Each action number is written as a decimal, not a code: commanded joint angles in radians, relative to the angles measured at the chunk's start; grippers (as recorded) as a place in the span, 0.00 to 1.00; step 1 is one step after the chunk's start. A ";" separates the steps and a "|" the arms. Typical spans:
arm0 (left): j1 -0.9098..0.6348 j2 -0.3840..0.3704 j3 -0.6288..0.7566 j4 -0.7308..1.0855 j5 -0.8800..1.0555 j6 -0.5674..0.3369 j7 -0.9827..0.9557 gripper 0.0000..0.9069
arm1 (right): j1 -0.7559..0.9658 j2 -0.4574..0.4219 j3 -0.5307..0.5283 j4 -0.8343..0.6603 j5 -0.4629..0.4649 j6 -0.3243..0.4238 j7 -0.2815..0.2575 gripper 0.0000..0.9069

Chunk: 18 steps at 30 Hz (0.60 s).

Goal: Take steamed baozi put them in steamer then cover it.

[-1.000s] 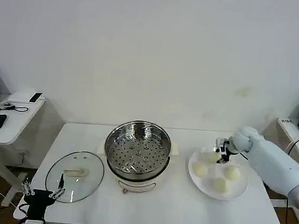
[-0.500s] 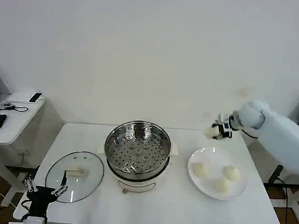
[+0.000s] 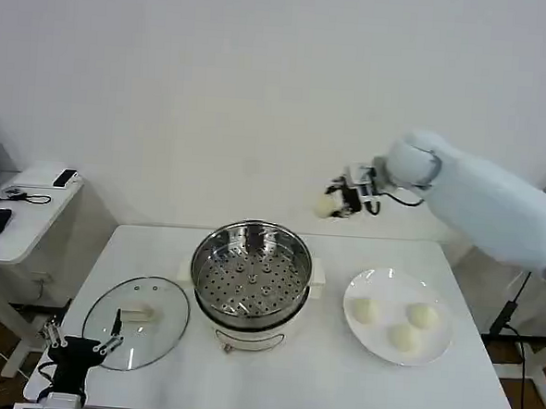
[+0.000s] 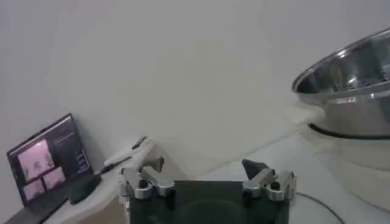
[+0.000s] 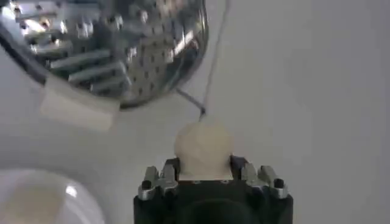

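Observation:
My right gripper (image 3: 332, 203) is raised above the table, to the right of and behind the steamer (image 3: 250, 275), shut on one steamed baozi (image 3: 325, 206); the wrist view shows that bun (image 5: 203, 146) clamped between the jaws. The steamer is a shiny steel pot whose perforated tray (image 3: 247, 284) holds nothing; its rim (image 5: 183, 73) also shows in the right wrist view. Three more baozi (image 3: 367, 309) (image 3: 423, 315) (image 3: 403, 338) lie on a white plate (image 3: 387, 284). The cover (image 3: 136, 321), a glass lid, rests flat at front left. My left gripper (image 3: 83, 346) is open near the lid's front edge.
A side desk (image 3: 22, 212) with a mouse and small devices stands left of the table. The steamer's white side handle (image 5: 78, 105) sticks out from its base. A laptop screen (image 4: 50, 159) shows in the left wrist view.
My right gripper lifted one baozi off the plate and carried it up and left toward the steamer. Three buns stay on the plate. The left gripper barely shifted.

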 commanded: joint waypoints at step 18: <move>-0.011 -0.012 0.003 0.016 0.003 0.001 0.002 1.00 | -0.050 0.325 -0.213 -0.224 -0.292 0.432 0.063 0.61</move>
